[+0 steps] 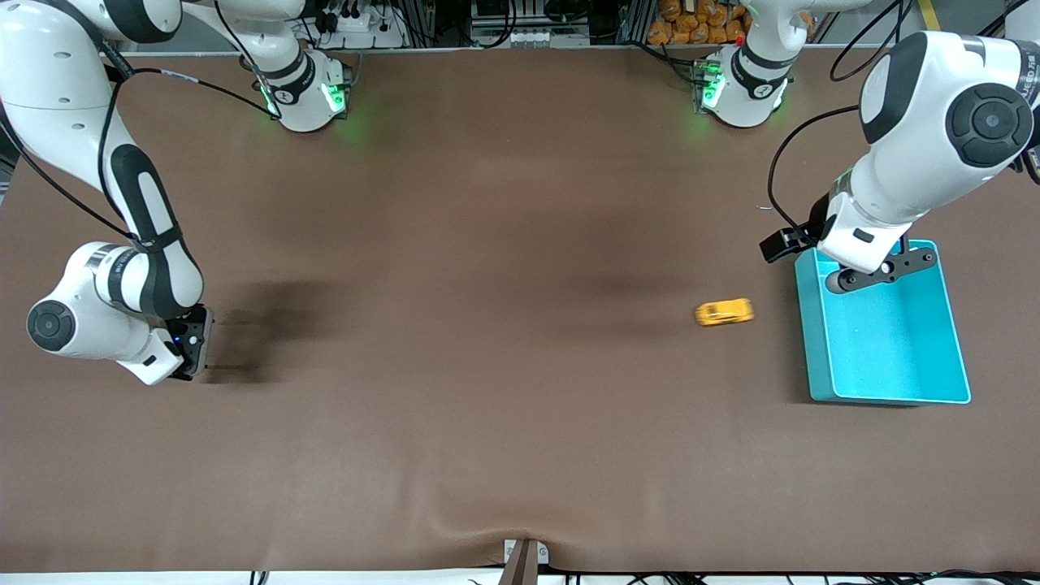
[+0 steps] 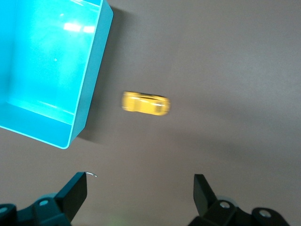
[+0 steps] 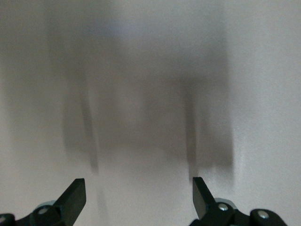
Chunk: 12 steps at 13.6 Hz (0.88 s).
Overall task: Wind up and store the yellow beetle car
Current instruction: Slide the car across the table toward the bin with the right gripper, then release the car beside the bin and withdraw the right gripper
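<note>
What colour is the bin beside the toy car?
Turquoise bin; the front view shows it best.

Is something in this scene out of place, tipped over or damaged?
Nothing stands out. The yellow beetle car sits on the table beside the turquoise bin, apart from it. The left gripper is open over the bin's edge; the right gripper waits open.

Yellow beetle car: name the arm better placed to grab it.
Left. The left gripper is open over the turquoise bin, beside the yellow beetle car. The right gripper waits at the right arm's end.
</note>
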### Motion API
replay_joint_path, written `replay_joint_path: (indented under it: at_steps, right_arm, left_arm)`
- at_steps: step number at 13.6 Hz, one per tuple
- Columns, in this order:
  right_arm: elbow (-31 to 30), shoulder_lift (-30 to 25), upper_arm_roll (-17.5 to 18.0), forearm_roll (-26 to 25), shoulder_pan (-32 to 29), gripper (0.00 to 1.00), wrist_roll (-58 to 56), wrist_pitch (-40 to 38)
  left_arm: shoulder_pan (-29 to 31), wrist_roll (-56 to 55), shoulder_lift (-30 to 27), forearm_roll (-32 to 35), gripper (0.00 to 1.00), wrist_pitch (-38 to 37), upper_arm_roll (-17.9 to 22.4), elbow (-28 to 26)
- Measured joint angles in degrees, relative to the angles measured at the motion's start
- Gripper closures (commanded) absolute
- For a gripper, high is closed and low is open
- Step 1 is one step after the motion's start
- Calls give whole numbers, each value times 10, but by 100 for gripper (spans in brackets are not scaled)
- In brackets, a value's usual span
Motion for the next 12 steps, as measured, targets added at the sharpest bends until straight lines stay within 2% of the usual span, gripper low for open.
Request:
replay_joint_path:
  at_steps: [2,4,6,7,12]
  right_arm:
    - [16,-6,-1,76,-13,0,10,-21]
    - [69,-31,-2,115,-23,0,64,-109]
    - [143,-66,-2,118,-25,0,160,-220]
    - [168,-86,-2,118,-25,0,208,-250]
    - [210,-175,4,102,-23,0,424,-383]
  left_arm:
    - [0,0,0,0,0,0,0,0]
    - [0,0,0,0,0,0,0,-1]
    - [0,0,0,0,0,0,0,-1]
    - [0,-2,0,0,0,0,0,-2]
    - [0,-119,1,0,0,17,0,-19]
